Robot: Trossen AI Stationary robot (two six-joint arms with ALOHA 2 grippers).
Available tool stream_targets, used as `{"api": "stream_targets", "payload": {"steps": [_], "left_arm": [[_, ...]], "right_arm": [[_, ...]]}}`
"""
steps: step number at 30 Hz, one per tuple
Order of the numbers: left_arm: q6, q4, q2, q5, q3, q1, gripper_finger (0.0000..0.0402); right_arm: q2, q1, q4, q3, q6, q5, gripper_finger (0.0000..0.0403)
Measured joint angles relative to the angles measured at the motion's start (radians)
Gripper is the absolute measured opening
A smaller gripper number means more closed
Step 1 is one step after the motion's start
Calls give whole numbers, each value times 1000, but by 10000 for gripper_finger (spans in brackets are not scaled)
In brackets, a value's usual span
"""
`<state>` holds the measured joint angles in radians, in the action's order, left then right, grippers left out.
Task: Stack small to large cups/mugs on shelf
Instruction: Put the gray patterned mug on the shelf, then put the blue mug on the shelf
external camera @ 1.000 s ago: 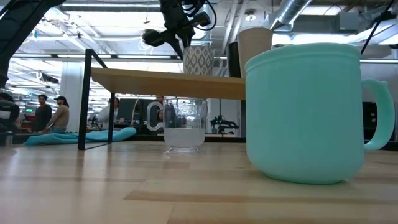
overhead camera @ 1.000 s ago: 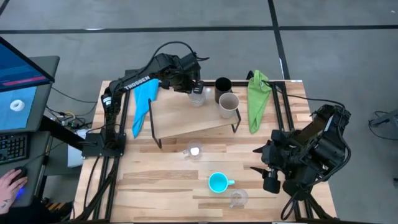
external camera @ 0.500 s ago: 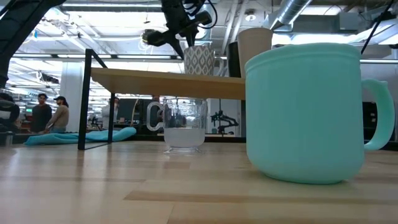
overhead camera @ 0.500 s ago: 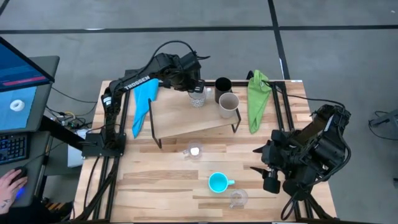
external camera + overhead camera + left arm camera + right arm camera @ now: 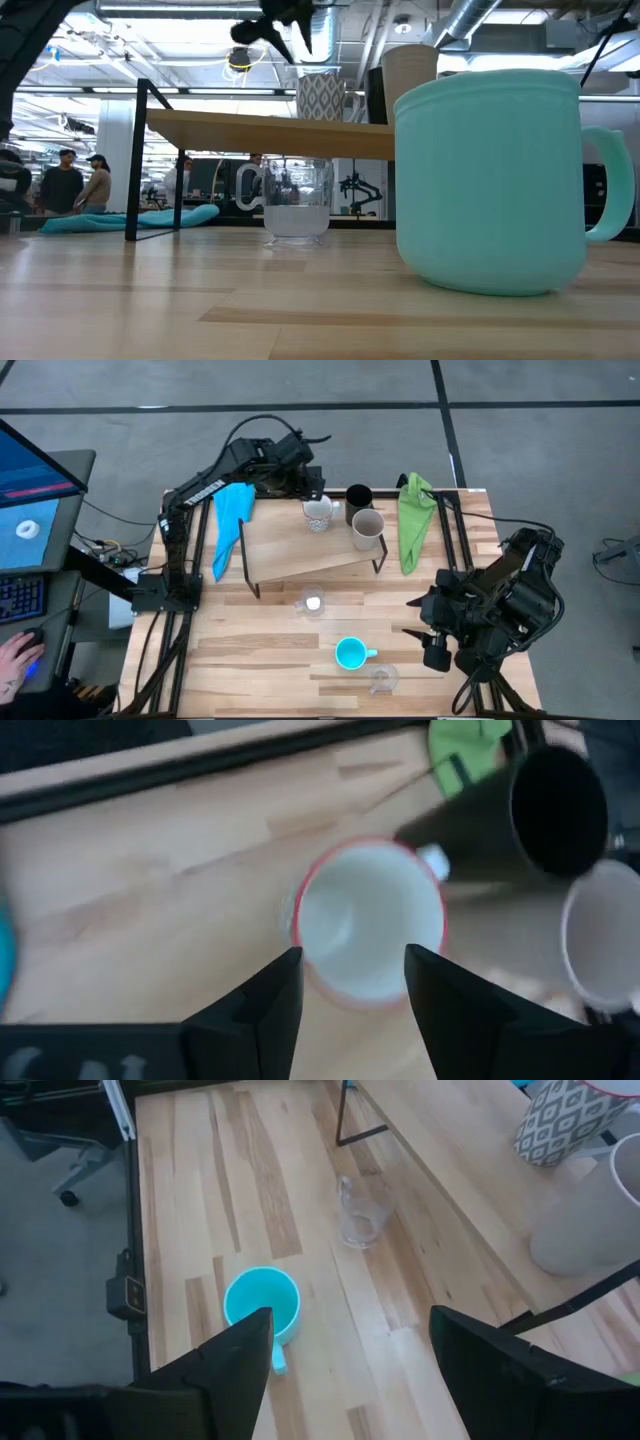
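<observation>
On the shelf (image 5: pixel 290 550) stand a white patterned mug with a red rim (image 5: pixel 318 513) (image 5: pixel 368 930), a black cup (image 5: pixel 358 498) and a beige-grey mug (image 5: pixel 367 526). My left gripper (image 5: pixel 311 486) (image 5: pixel 350 982) hovers open just above the white mug and touches nothing. On the tabletop rest a clear glass (image 5: pixel 312 602), a turquoise mug (image 5: pixel 350 653) (image 5: pixel 262 1305) and a second clear glass (image 5: pixel 382 679). My right gripper (image 5: pixel 424 626) waits open over the table's right side.
A blue cloth (image 5: pixel 232 525) lies at the shelf's left end and a green cloth (image 5: pixel 412 520) at its right. A person's hand (image 5: pixel 15 660) rests at a keyboard left of the table. People stand far off (image 5: pixel 80 185).
My left gripper has come off the white mug's rim and risen. The mug stays standing on the shelf beside the black cup.
</observation>
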<state>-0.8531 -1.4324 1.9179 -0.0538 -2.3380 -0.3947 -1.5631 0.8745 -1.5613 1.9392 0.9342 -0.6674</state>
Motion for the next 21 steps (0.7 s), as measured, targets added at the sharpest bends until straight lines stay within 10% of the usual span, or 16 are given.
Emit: {"api": "stream_targets", "payload": {"steps": [12, 21], "left_arm": [[-91, -126, -180, 12, -15, 331, 167], [-428, -125, -136, -258, -15, 814, 167]], "right_arm": [[0, 2, 21, 0, 16, 41, 291], [-20, 2, 21, 0, 91, 72, 291]]}}
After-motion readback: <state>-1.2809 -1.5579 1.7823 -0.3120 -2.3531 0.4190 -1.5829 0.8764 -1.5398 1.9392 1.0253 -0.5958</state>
